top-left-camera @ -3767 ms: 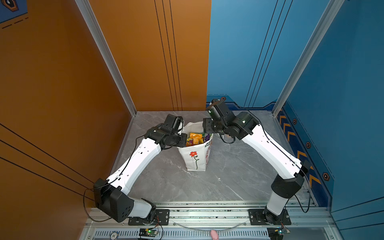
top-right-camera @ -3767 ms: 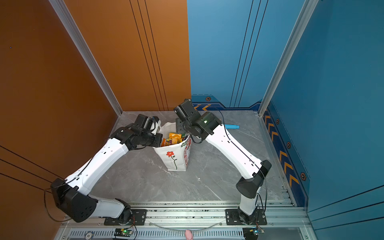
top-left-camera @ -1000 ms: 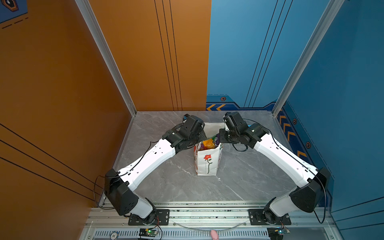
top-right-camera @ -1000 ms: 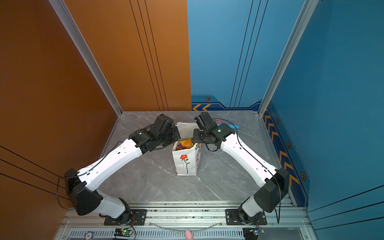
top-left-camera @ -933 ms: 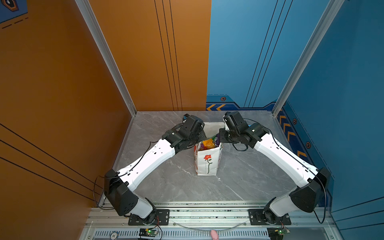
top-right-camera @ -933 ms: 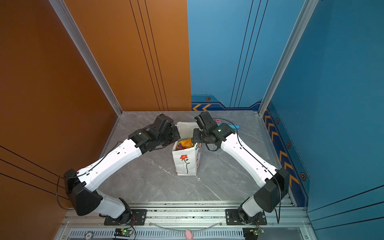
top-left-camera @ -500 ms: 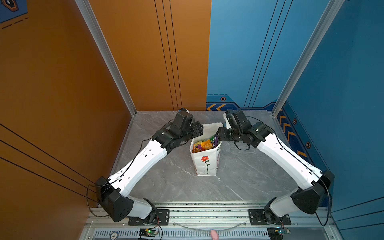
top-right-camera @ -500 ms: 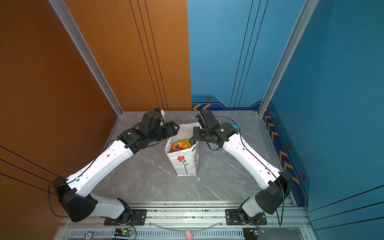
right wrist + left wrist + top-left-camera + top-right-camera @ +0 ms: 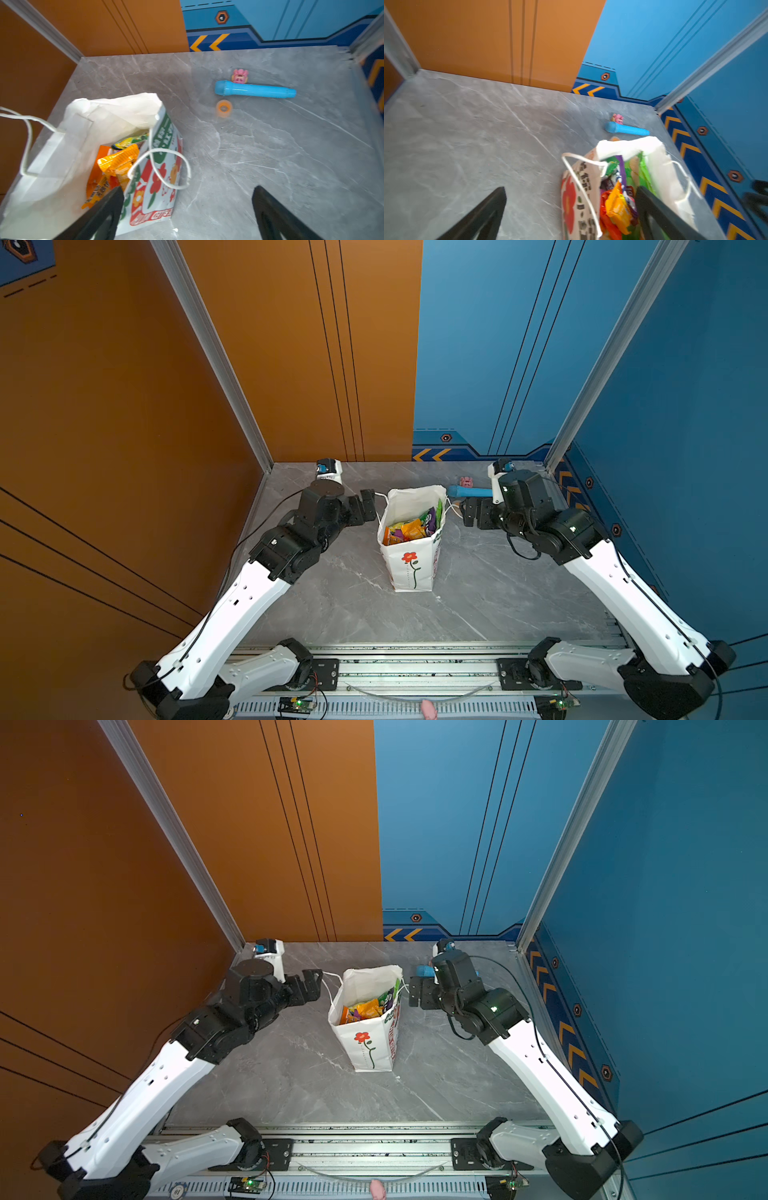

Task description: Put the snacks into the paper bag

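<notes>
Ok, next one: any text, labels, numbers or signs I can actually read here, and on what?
"10": small round tag on the slotted front strip.
paper bag: red stripe and green panel lettering, too blurred to read.
snacks: packet print too blurred.
blue wall trim: yellow chevrons, no words.

My white-shelled left arm [image 9: 245, 605] and right arm [image 9: 623, 589], dark screw holes, black joint housings, thin black cables, black left gripper [image 9: 368, 506] and right gripper [image 9: 469, 512] farthest from my silver rail [image 9: 415, 668], green elbow light [image 9: 573, 528]
</notes>
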Controlling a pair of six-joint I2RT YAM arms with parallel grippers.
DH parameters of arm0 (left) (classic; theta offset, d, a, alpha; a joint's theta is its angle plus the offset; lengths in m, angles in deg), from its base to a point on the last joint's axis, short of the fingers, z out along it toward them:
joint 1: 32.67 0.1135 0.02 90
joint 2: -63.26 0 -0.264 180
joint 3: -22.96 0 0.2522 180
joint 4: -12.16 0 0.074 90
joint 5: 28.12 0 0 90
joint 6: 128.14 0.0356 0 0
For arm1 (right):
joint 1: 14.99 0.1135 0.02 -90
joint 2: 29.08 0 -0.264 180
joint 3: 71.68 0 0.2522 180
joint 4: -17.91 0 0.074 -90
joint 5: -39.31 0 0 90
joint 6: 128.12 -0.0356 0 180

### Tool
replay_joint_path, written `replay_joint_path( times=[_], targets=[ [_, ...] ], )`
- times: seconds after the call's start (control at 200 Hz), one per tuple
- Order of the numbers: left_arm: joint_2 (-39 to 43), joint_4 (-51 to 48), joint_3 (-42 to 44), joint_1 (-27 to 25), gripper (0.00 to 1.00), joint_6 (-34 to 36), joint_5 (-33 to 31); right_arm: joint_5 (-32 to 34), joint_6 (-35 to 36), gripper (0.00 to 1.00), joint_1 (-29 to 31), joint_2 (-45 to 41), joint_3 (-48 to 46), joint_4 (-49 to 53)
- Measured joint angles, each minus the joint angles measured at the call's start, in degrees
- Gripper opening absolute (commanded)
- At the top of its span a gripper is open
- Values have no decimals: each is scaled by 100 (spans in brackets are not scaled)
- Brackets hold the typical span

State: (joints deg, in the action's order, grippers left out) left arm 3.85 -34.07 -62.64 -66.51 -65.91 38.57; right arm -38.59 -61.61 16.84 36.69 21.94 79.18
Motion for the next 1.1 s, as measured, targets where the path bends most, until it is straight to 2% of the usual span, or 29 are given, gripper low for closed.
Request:
replay_joint_path(
  times=[0.125, 0.21, 0.3, 0.42, 0.606, 0.771, 0.901, 1.096],
  targets=[
    [509, 173, 820, 52, 98, 184, -1228, 505, 22, 100, -341, -741, -684, -142],
    [758, 278, 1460, 286, 98, 188, -1958, 767, 20, 100, -575, -1213, -1145, -275],
    [922, 428, 2057, 592, 98, 188, -2441, 1062, 17, 100, -748, -1639, -1620, -490],
    [1322, 1464, 3222, 815, 98, 577, -2811, 1333, 157, 100, -820, -2063, -2203, -901],
    [1934, 3495, 5040, 1019, 98, 1762, -2487, 1585, 393, 100, -870, -2286, -2898, -1471],
    [1821, 4500, 5591, 1381, 98, 2291, -2157, 1762, 721, 100, -914, -2277, -3523, -1950],
    [1318, 5370, 5910, 1611, 98, 2437, -1808, 1971, 1137, 100, -957, -2020, -3871, -2317],
    [-90, 6566, 6126, 2037, 98, 2625, -1200, 2277, 1427, 100, -1228, -1244, -4513, -3289]
  ],
)
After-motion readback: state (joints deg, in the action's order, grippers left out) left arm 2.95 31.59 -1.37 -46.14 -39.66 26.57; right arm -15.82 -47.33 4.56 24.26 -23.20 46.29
